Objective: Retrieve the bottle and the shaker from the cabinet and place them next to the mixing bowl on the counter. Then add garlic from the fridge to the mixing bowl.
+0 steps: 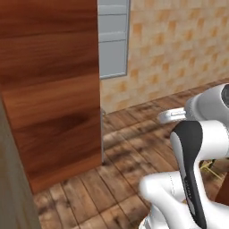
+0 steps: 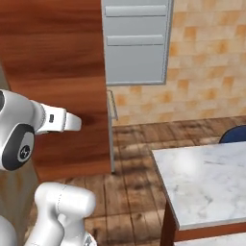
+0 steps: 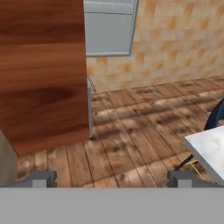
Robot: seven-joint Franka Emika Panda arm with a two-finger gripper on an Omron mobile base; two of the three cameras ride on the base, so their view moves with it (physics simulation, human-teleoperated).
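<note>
Wide-open two-finger gripper point(image 3: 113, 178) holds nothing; tall brown wooden panel point(image 3: 41, 70) stands ahead-left, perhaps the cabinet side. Base should approach before reaching.

We see a tall cabinet side point(image 1: 53, 89) in warm reddish-brown wood with dark, flowing grain. Beside it stands a pale grey panelled door point(image 2: 135, 43) with lighter grey raised strips. The wall point(image 2: 206, 62) is tiled in a checker of beige and soft orange squares. The floor point(image 3: 131, 127) is brown planking, weathered, with dark smudges and pale streaks between boards. The desk point(image 2: 206, 182) has a white marble top with faint grey veining over a reddish-brown edge. Behind it we make out a dark blue rounded shape point(image 2: 234, 134). The arm point(image 1: 197, 147) is glossy white with black joint bands.
</note>
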